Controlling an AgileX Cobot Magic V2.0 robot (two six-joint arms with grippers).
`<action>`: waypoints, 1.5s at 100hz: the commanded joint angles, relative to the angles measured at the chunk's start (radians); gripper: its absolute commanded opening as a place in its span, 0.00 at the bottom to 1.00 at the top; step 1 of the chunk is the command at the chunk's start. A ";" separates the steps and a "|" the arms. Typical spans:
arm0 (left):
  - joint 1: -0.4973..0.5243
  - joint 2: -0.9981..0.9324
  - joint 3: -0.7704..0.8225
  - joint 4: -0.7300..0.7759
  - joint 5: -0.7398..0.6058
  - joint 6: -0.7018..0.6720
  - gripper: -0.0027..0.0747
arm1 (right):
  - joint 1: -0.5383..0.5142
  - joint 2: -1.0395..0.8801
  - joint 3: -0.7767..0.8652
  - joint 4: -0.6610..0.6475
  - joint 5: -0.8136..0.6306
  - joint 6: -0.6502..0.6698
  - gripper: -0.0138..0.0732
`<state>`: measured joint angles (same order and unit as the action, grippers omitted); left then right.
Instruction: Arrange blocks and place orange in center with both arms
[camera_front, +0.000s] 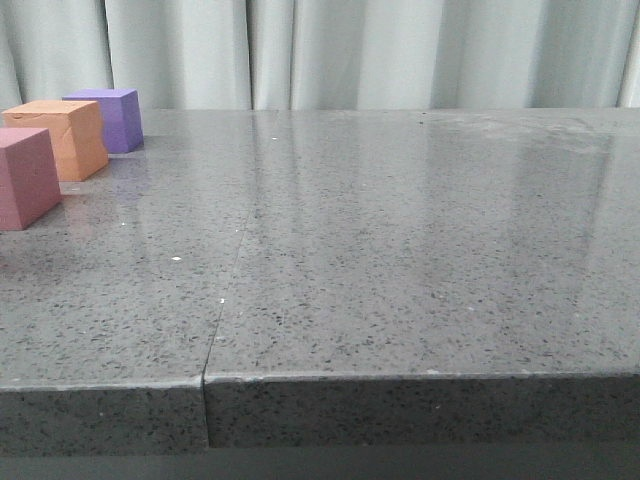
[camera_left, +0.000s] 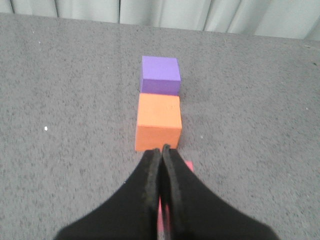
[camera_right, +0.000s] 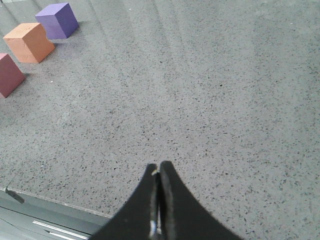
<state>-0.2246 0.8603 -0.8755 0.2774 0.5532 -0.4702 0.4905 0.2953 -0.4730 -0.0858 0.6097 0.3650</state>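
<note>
Three cubes stand in a row at the table's far left: the purple cube (camera_front: 112, 118) farthest back, the orange cube (camera_front: 62, 137) in the middle, the pinkish-red cube (camera_front: 25, 177) nearest. My left gripper (camera_left: 160, 149) is shut and empty, above the pinkish-red cube (camera_left: 189, 165), which is mostly hidden under its fingers; the orange cube (camera_left: 158, 121) and purple cube (camera_left: 160, 74) lie just beyond. My right gripper (camera_right: 158, 165) is shut and empty over bare table near the front edge, far from the cubes: purple (camera_right: 57, 20), orange (camera_right: 29, 42), pinkish-red (camera_right: 9, 75). Neither gripper shows in the front view.
The grey speckled table (camera_front: 400, 260) has a seam (camera_front: 225, 300) running front to back left of the middle. A pale curtain (camera_front: 350, 50) hangs behind the table. The table's front edge (camera_right: 55, 204) is close to my right gripper.
</note>
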 joint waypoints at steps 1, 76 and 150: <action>0.003 -0.064 0.020 -0.017 -0.082 -0.001 0.01 | -0.002 0.008 -0.025 -0.016 -0.077 -0.008 0.08; 0.005 -0.388 0.406 0.032 -0.193 0.011 0.01 | -0.002 0.008 -0.025 -0.016 -0.077 -0.008 0.08; 0.235 -0.779 0.791 -0.220 -0.540 0.454 0.01 | -0.002 0.008 -0.025 -0.016 -0.077 -0.008 0.08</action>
<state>-0.0006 0.1107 -0.0873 0.0717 0.0990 -0.0192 0.4905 0.2953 -0.4730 -0.0858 0.6097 0.3659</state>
